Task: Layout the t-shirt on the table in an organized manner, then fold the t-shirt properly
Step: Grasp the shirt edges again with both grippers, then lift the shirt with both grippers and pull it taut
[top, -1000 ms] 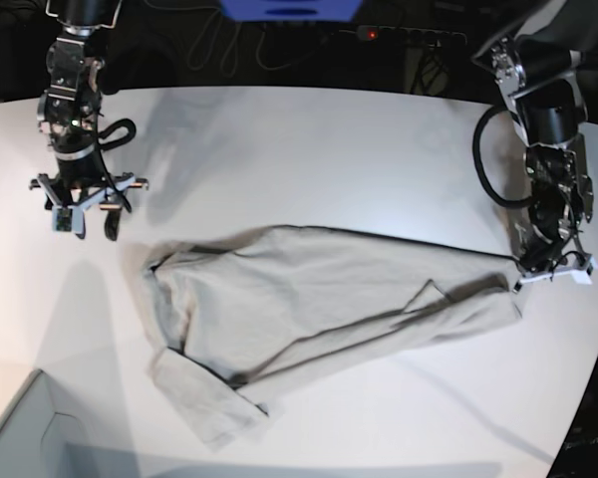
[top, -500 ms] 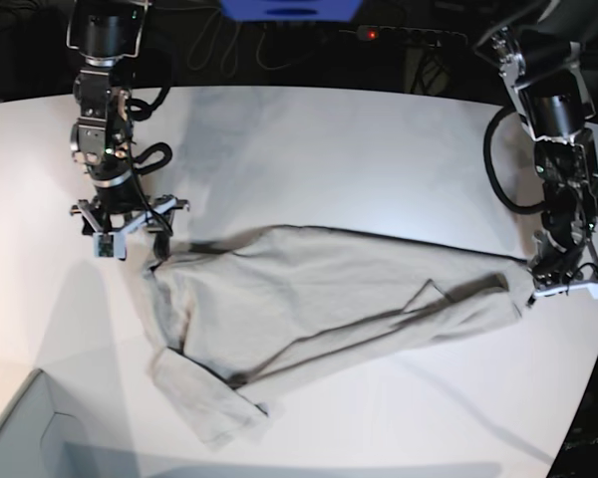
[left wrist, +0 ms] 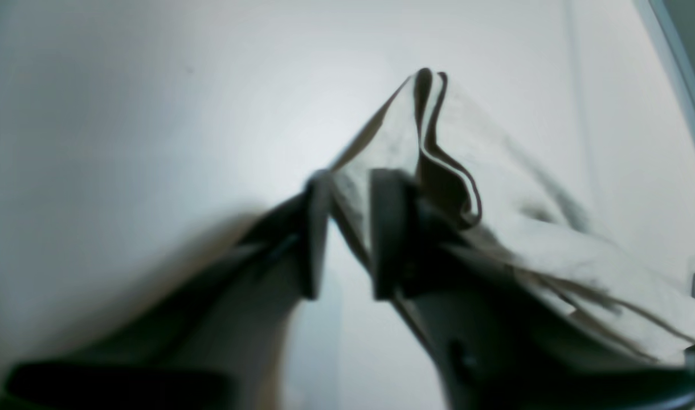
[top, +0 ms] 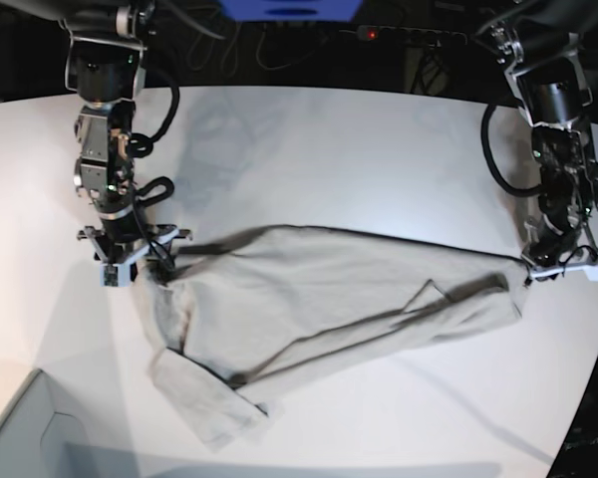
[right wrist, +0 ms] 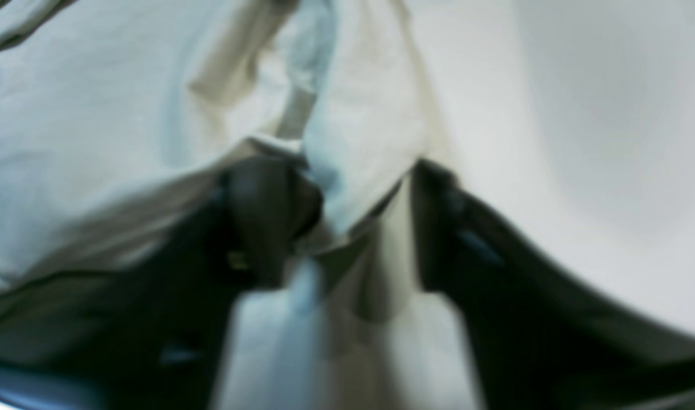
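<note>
A broad white desk [top: 309, 139] with a curved far edge fills the base view, cables trailing in the dark beyond it. Across the middle of the frame lies the t-shirt [top: 319, 299], bunched into a long diagonal band from centre left to centre right, one sleeve flopped toward the lower left, far from laid flat.

At the cloth's right-hand tip, the left gripper [top: 561, 267] reaches down from the upper right; its wrist view shows the jaws slightly parted with a fold of hem [left wrist: 438, 165] standing between and just beyond them, so whether they are pinching it cannot be told. At the left end, the right gripper [top: 130, 261] reaches in at a slant from the upper left, its jaws apart and straddling a ridge of fabric [right wrist: 353, 142], not yet clenched.

The risk, by appearance: either jaw pair may close on several layers or only a thin edge, so a pull to spread the shirt could slip off or drag the whole bundle, twisting it further.
</note>
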`<state>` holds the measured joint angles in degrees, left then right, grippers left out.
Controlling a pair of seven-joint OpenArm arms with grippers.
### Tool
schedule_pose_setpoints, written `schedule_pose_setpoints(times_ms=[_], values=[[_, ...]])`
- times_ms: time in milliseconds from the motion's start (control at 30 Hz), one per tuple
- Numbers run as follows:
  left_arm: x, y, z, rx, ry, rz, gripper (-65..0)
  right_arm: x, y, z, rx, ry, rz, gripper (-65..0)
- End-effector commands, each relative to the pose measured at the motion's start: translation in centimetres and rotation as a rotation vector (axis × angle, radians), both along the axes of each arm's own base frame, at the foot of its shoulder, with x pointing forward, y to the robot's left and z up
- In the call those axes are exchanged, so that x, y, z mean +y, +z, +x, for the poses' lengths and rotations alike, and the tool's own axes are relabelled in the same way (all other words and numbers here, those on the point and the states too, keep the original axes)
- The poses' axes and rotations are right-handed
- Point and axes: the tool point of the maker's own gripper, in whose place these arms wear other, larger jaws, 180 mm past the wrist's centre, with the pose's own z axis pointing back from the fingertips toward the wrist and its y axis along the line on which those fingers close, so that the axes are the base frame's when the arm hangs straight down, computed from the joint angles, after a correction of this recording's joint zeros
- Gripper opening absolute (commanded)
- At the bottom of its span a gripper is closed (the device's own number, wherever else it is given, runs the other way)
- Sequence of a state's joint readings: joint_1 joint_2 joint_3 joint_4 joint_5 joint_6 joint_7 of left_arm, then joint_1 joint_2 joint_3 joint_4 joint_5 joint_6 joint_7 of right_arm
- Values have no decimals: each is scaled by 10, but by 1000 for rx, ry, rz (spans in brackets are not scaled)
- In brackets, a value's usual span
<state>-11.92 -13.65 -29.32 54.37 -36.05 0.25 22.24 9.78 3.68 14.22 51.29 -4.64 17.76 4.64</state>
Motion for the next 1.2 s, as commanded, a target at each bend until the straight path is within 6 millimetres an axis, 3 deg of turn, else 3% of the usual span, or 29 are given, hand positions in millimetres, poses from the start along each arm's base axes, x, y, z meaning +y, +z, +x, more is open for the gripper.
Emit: schedule_pose_setpoints(times_ms=[0,67,100,200,400,700,767,967,1100,1167], values=[[12,17,8,-46,8,33,-423,-9,20,15,-70,-11,-8,-456],[12,12,2,-33,9,34,-324,-10,20,15,-71,-14,-9,-640],[12,10,0,-29,11,36,-284,-10,22,15,-75,-13,-12,-650],[9,6,-2,-19,6,38,-215,-17,30,2,-93,-10,-44,-642],[-15,-19,-4,23,4,-32,-213,-18,44,-15,-131,3,-84,-650],[-32,-42,18,83,18,-139,-217,-19,40,-32,-115,9,-97,-650],[-37,-40,23,84,3,-137,-264,-19,40,-33,-115,9,-98,-650],[-57,-41,30,103,-84,-102,-650,-20,40,-33,-115,8,-100,-650],[-57,-45,24,114,-86,-105,-650,-20,42,-31,-121,8,-100,-650],[-53,-34,23,79,-95,-74,-650,-21,43,-30,-123,8,-103,-650]])
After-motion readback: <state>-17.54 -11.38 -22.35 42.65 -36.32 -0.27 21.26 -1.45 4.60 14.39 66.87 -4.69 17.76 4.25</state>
